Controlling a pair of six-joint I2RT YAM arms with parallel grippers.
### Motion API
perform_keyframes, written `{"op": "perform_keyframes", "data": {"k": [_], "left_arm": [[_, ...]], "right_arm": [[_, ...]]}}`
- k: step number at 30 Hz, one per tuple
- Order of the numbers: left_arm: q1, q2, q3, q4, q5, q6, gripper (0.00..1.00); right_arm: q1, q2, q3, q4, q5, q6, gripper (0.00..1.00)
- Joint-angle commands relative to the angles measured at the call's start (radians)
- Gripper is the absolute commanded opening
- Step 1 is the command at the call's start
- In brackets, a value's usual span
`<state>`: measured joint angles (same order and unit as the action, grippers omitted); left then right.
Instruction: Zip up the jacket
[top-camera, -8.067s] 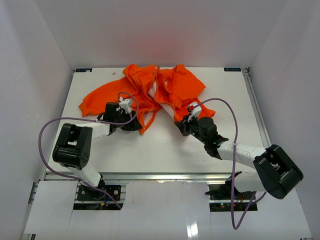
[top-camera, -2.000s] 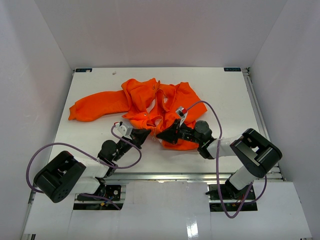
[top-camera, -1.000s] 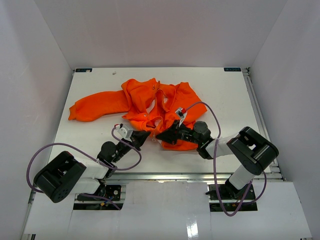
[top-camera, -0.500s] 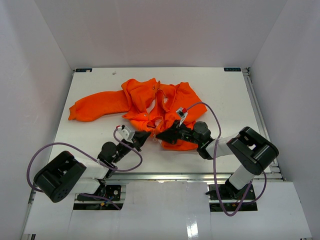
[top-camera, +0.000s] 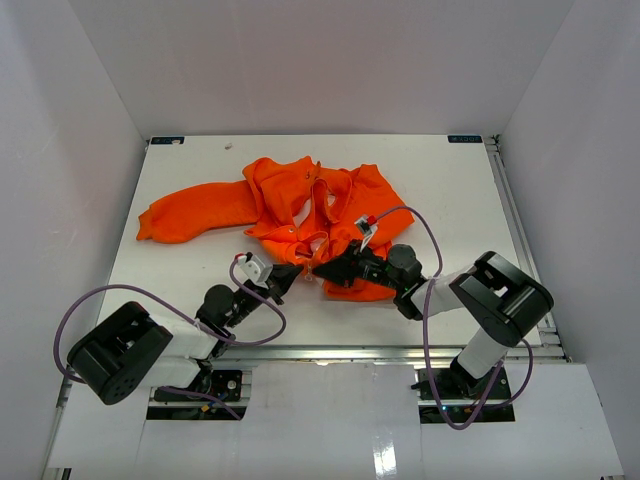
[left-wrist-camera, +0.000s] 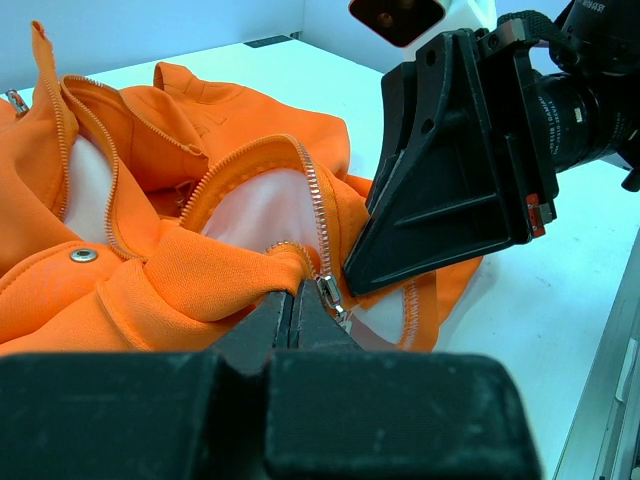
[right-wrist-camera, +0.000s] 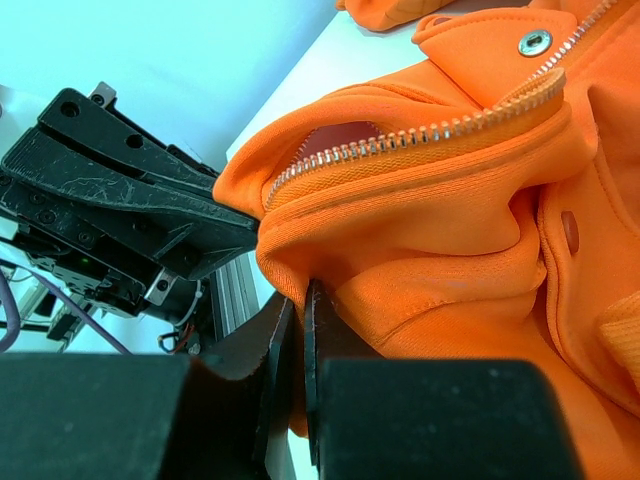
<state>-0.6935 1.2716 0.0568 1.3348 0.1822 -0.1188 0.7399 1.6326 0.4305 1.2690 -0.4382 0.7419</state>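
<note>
Left pincer (left-wrist-camera: 295, 300) is clamped fully shut, tips pinching the jacket (left-wrist-camera: 150, 270) at a fold of the front edge, right beside the little metal zipper slider (left-wrist-camera: 330, 297). The slider itself is in plain view at the fingertips.

Right pincer (right-wrist-camera: 300, 300) is closed tight too, nipping an orange fold of the other front edge just under a run of zipper teeth (right-wrist-camera: 420, 135).

From the top camera the two pincers, left (top-camera: 288, 272) and right (top-camera: 325, 270), sit nearly tip to tip at the near hem. The jacket (top-camera: 300, 200) lies bunched in the middle of the white tabletop (top-camera: 450, 180), one sleeve (top-camera: 185, 215) stretched out to the left.

Each wrist view is half blocked: the right pincer's big black body fills the right of the left wrist view, and the left arm's black housing crowds the left of the right wrist view. Purple cables (top-camera: 100, 310) loop off both arms. There's a silver snap (left-wrist-camera: 83, 256) on the fabric, and pale lining shows inside the opening. I can't pick out the other sleeve in that bunch.
</note>
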Motion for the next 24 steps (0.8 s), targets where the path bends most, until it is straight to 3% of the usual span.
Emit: {"op": "perform_keyframes", "data": {"k": [1, 24], "left_arm": [[-0.018, -0.004, -0.042, 0.460, 0.050, 0.005, 0.00], [-0.018, -0.046, -0.030, 0.328, 0.157, -0.012, 0.00]], "right_arm": [[-0.005, 0.022, 0.014, 0.137, 0.008, 0.007, 0.08], [-0.099, 0.048, 0.068, 0.208, -0.283, -0.034, 0.08]]}}
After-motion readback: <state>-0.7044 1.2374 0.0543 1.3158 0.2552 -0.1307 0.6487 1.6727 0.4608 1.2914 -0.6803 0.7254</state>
